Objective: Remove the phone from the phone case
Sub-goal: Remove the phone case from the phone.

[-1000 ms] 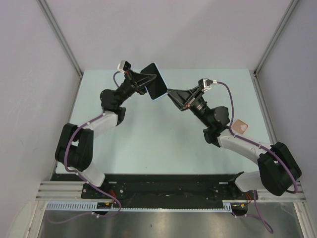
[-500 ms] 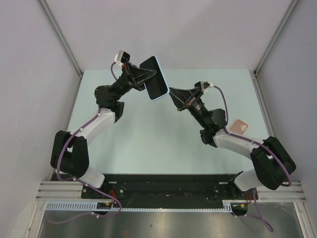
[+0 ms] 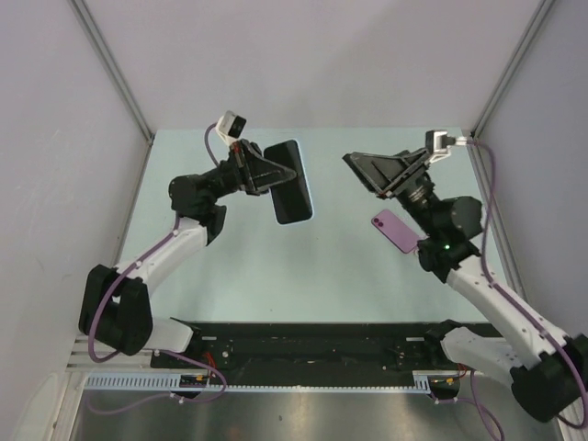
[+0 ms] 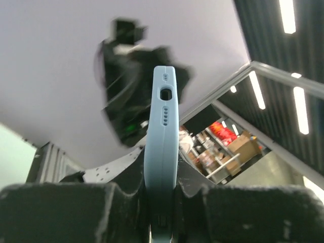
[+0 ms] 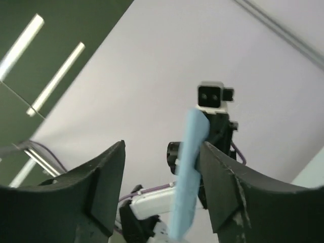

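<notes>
The left gripper [image 3: 272,176] is clamped on the light blue case [image 4: 161,152] and holds it raised above the worktop [image 3: 248,257]. The phone [image 3: 290,184] sits inside the case, dark screen facing up. The right gripper [image 3: 361,173] hangs well apart to the right, fingers spread wide and empty. A purple slab [image 3: 397,231] lies on the worktop under the right arm.

Pale green table [image 3: 241,262], grey walls [image 3: 312,64], strip lights [image 4: 287,15], perhaps shelves [image 4: 223,149] beyond
</notes>
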Controlling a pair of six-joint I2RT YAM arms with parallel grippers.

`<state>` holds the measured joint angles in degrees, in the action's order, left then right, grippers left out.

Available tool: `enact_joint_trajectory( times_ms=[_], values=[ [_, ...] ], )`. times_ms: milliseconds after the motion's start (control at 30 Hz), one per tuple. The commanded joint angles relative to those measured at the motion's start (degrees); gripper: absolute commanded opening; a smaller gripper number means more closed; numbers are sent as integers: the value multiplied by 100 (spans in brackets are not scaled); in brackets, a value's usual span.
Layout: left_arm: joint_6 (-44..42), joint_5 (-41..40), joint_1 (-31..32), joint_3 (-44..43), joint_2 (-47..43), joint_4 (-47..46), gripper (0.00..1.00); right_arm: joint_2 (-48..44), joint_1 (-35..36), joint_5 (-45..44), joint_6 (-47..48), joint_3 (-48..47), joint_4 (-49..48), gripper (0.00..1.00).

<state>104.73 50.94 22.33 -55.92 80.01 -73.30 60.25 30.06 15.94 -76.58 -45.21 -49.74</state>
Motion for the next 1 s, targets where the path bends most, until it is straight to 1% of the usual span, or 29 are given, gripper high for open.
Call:
enact_joint_trajectory(
  times_ms=[0, 33, 67, 133, 167, 233, 333, 433, 533, 567, 667, 833, 900, 967],
  values=[
    [-1725, 487, 359, 178, -635, 1121, 0, -409, -439, 784, 1770, -1119, 2652, 72],
    [-2015, 609, 447, 143, -679, 1856, 0, -209, -588, 1101, 1682, -1208, 2636, 74],
    [-2592, 636, 509, 91, -775, 2211, 0, -120, -729, 1556, 1559, -1235, 2549, 76],
    [-3044, 715, 632, -85, -829, 2966, 0, 126, -791, 1815, 1330, -1280, 2302, 78],
    [-3324, 768, 659, -138, -864, 3118, 0, 223, -783, 2007, 1277, -1288, 2215, 78],
    [-3494, 786, 703, -252, -864, 3347, 0, 338, -695, 2132, 1128, -1297, 1916, 79],
    [-3591, 804, 755, -279, -829, 3383, 0, 514, -563, 2185, 1110, -1323, 1731, 78],
    [-3608, 777, 782, -270, -785, 3383, 0, 646, -616, 2334, 1032, -1367, 1687, 76],
    [-3608, 769, 808, -279, -741, 3383, 0, 760, -572, 2483, 891, -1376, 1415, 72],
    [-3608, 769, 808, -279, -741, 3383, 0, 786, -546, 2475, 890, -1385, 1397, 68],
    [-3600, 716, 808, -279, -741, 3357, 0, 813, -467, 2449, 969, -1376, 1545, 62],
    [-3688, 628, 800, -314, -759, 3498, 0, 866, -361, 2528, 1004, -1376, 1528, 62],
    [-3688, 602, 808, -332, -759, 3480, 0, 857, -335, 2493, 1039, -1376, 1572, 59],
    [-3661, 567, 800, -323, -759, 3393, 0, 866, -317, 2492, 1031, -1376, 1581, 53]
  ],
)
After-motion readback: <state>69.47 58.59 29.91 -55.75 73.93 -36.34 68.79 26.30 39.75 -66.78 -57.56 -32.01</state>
